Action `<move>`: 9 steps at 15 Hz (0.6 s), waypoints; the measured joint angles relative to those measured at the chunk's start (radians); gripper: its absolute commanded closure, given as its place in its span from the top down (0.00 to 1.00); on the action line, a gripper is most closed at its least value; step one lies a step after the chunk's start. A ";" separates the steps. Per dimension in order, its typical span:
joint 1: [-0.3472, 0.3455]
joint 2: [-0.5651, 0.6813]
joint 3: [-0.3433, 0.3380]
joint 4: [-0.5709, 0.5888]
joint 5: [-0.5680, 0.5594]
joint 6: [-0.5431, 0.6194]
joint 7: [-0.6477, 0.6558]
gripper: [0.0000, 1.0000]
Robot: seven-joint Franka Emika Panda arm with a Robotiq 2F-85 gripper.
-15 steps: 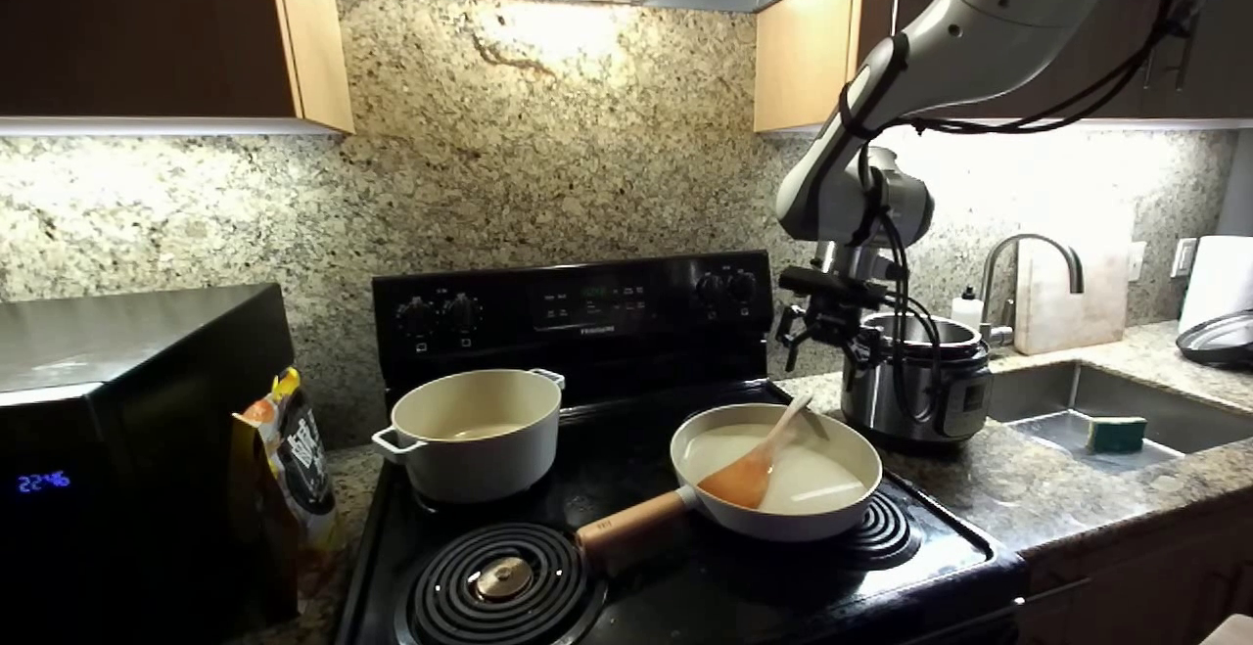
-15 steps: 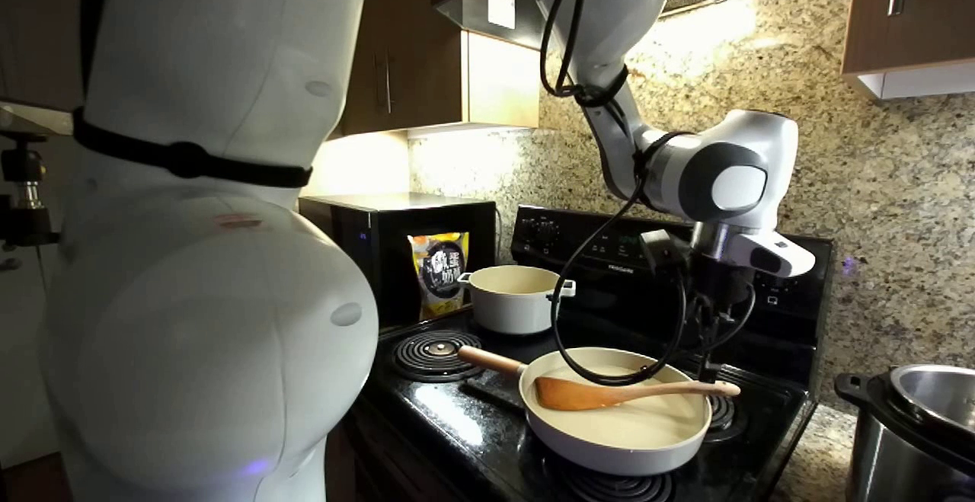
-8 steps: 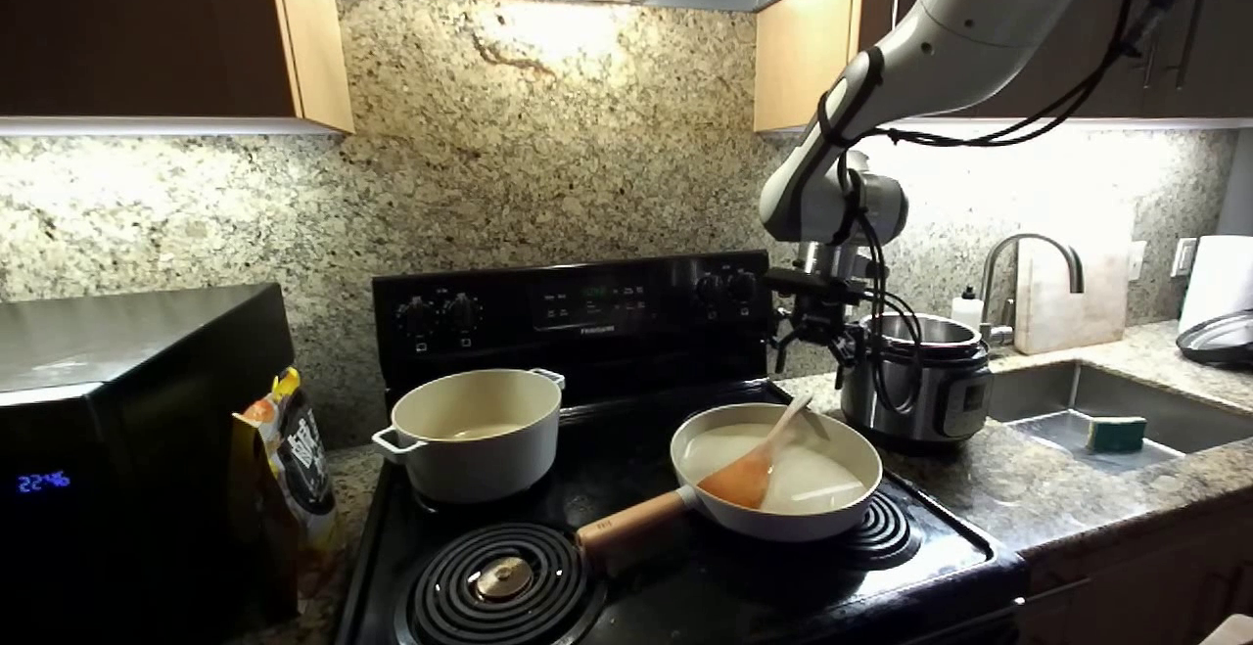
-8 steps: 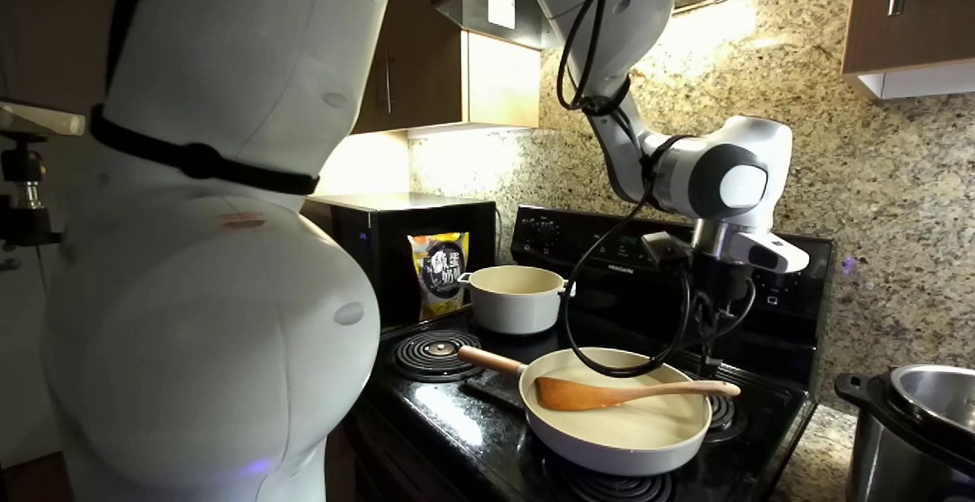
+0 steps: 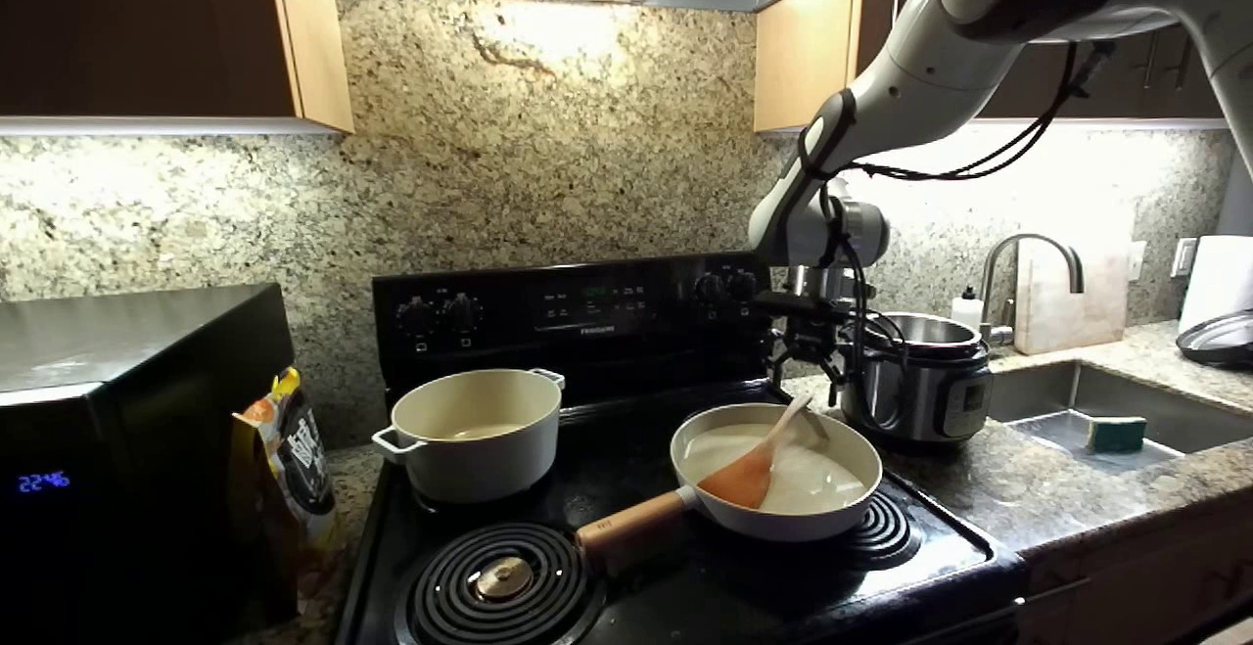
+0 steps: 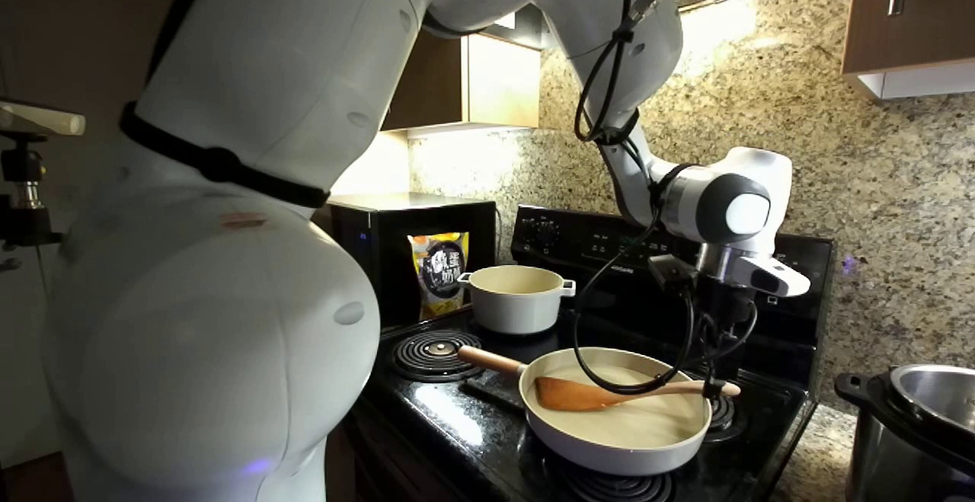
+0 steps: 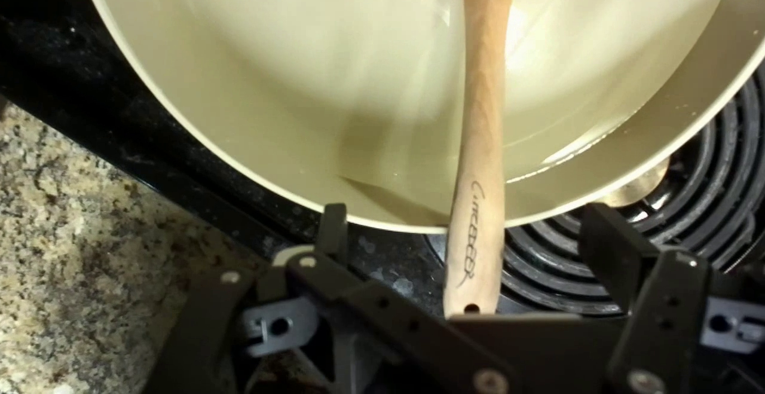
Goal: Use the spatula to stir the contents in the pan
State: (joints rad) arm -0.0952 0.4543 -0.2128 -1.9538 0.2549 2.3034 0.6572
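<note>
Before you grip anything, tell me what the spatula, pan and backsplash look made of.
Spatula: smooth wood, by its faint grain and brown tone.
Pan: apparently a satin cream coating, by its even colour and soft shine; the core, perhaps metal, is hidden.
Backsplash: probably polished granite, from its mixed specks and sheen.

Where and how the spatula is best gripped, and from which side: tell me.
Probably by the spatula's handle end, coming straight down from above and closing across its width. That end juts out past the edge of the pan and is narrower than the wide blade, which lies low inside. In the wrist view, the open end effector appears to straddle it.
</note>
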 measured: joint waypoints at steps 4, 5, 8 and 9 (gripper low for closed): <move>-0.001 0.020 -0.002 0.025 0.000 0.000 0.003 0.48; -0.002 0.023 -0.003 0.030 0.000 0.000 0.005 0.40; -0.004 0.033 -0.006 0.040 0.000 0.000 0.018 0.21; -0.004 0.038 -0.007 0.044 0.000 0.000 0.021 0.14</move>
State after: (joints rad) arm -0.0988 0.4927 -0.2198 -1.9098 0.2550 2.3035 0.6783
